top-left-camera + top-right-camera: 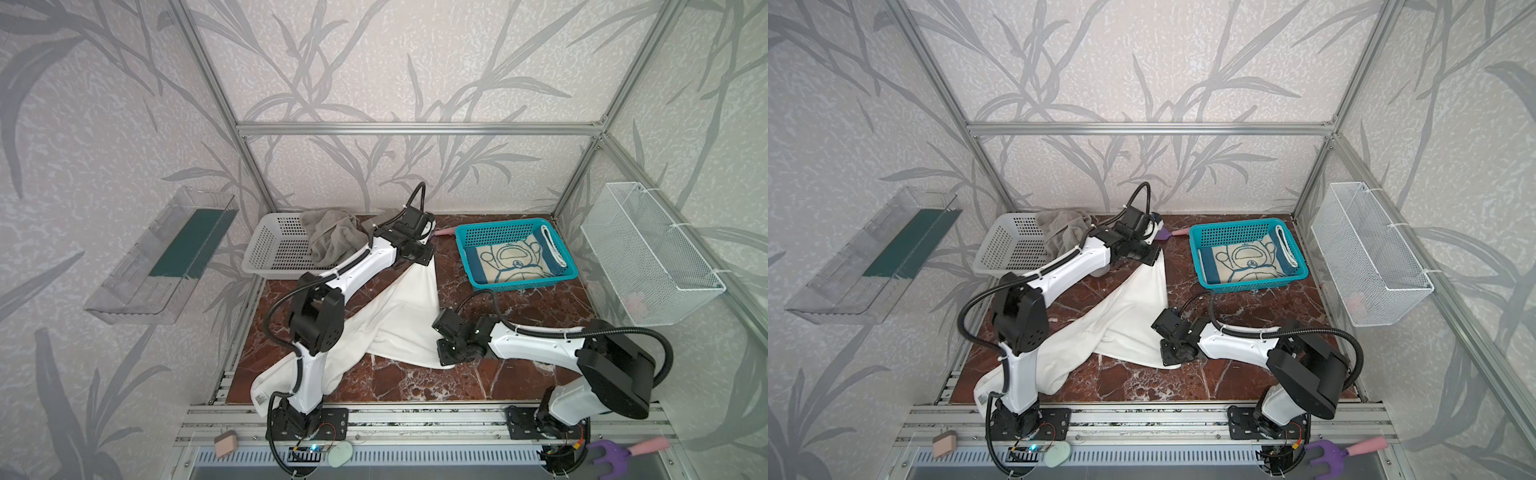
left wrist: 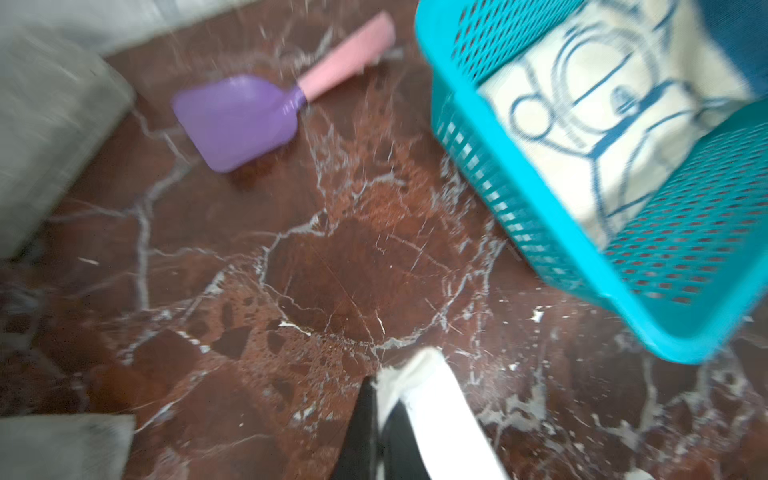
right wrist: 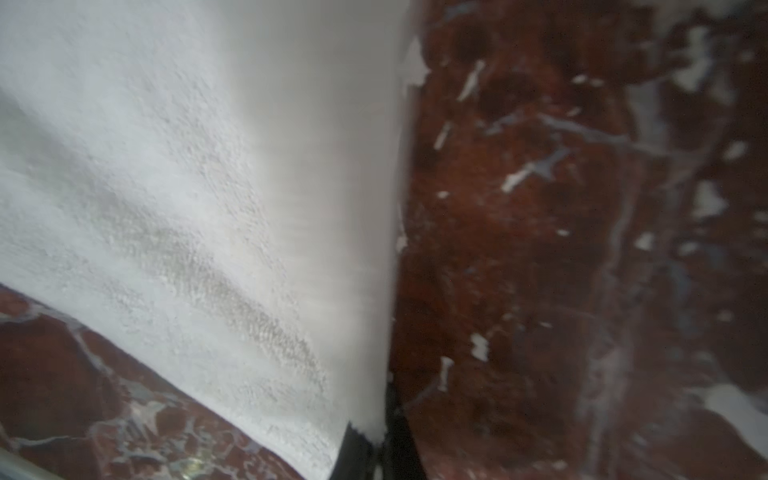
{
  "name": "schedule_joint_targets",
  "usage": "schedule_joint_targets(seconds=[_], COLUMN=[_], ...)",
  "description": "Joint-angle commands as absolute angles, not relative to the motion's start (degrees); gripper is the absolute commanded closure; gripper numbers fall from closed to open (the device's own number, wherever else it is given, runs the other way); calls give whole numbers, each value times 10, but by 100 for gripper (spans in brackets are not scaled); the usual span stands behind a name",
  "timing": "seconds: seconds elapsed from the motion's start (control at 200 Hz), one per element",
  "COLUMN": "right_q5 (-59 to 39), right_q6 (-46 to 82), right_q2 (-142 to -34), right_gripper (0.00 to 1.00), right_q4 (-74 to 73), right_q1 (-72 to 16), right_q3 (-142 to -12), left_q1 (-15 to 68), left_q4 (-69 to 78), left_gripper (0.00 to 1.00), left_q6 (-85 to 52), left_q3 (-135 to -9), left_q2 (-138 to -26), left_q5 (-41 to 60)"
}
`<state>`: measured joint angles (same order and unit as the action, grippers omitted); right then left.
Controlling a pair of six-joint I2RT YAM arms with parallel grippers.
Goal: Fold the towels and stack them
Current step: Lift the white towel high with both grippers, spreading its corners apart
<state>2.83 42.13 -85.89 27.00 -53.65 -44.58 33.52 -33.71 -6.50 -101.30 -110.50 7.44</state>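
A large white towel (image 1: pixel 399 316) (image 1: pixel 1125 316) lies diagonally across the marble table, its near end draped over the front edge by the left arm's base. My left gripper (image 1: pixel 420 258) (image 2: pixel 379 395) is shut on the towel's far corner (image 2: pixel 436 399). My right gripper (image 1: pixel 444 354) (image 3: pixel 378 440) is shut on its near right corner, and the cloth (image 3: pixel 166 187) stretches away from the jaws. A beige towel with a blue cartoon outline (image 1: pixel 513 257) (image 2: pixel 602 108) lies flat in the teal basket (image 1: pixel 478 266). A crumpled grey towel (image 1: pixel 332 237) hangs over the white basket (image 1: pixel 270 249).
A purple scoop with a pink handle (image 2: pixel 241 120) (image 1: pixel 1168 234) and a grey block (image 2: pixel 50 124) lie at the back between the baskets. A wire basket (image 1: pixel 648 253) hangs on the right wall, a clear bin (image 1: pixel 162 257) on the left. A purple toy fork (image 1: pixel 611 455) rests on the front rail.
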Motion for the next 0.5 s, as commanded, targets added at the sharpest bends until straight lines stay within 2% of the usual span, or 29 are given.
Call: schedule_joint_targets(seconds=[0.0,0.235,0.495], right_q5=[98,187,233], right_q6=[350,154,-16], right_q2=[-786,-610,-611], right_gripper=[100,100,100], right_q4=[447,501,539], right_q1=[-506,-445,-438], right_q3=[-513,-678,-983], left_q1=[330,330,342], left_q4=[-317,-330,-289], left_gripper=[100,100,100], left_q6=[-25,-18,-37], left_q3=[-1012,-1078,-1126], left_q2=[-1009,-859,-739], left_q5=[40,16,53])
